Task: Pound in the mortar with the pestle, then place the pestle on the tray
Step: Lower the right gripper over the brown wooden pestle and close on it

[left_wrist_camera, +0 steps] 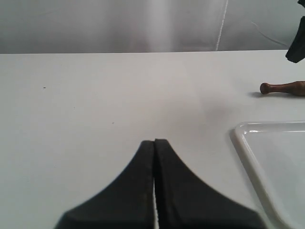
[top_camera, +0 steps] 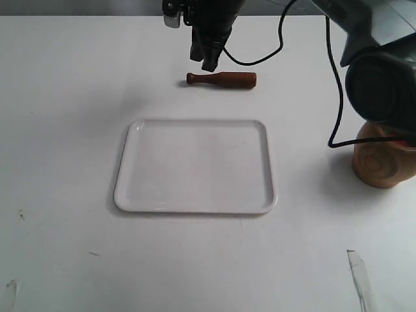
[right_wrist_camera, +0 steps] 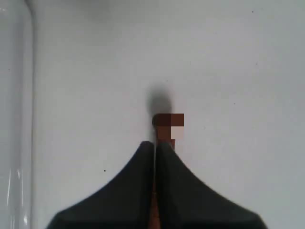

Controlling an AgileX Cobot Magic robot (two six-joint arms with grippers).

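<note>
A: Item 1, pestle (top_camera: 221, 79). Location?
B: Flat on the table (top_camera: 65, 97), just beyond the tray (top_camera: 195, 166) on its far side. Long axis runs L–R in the exterior view, knob handle to the L, thick end to the R.
A: Item 2, R gripper (top_camera: 209, 64)?
B: Hangs well above the pestle's handle half, past the midline. Fingers pressed together, nothing between them. Its wrist cam shows the shaft running in line w/ the seam between the fingers, so I'd judge that opening puts one finger on each side.
A: Item 3, L gripper (left_wrist_camera: 154, 141)?
B: Also clenched, holding nothing, well above bare table. The pestle lies well apart from it, off to the side, so the R arm is far nearer.
A: Item 4, mortar (top_camera: 383, 159)?
B: Upright at the R side, partly behind the R arm's joint (top_camera: 383, 84), well apart from the pestle.
A: Next move needs?
B: My guess: open, go straight down, close across the shaft.
</note>
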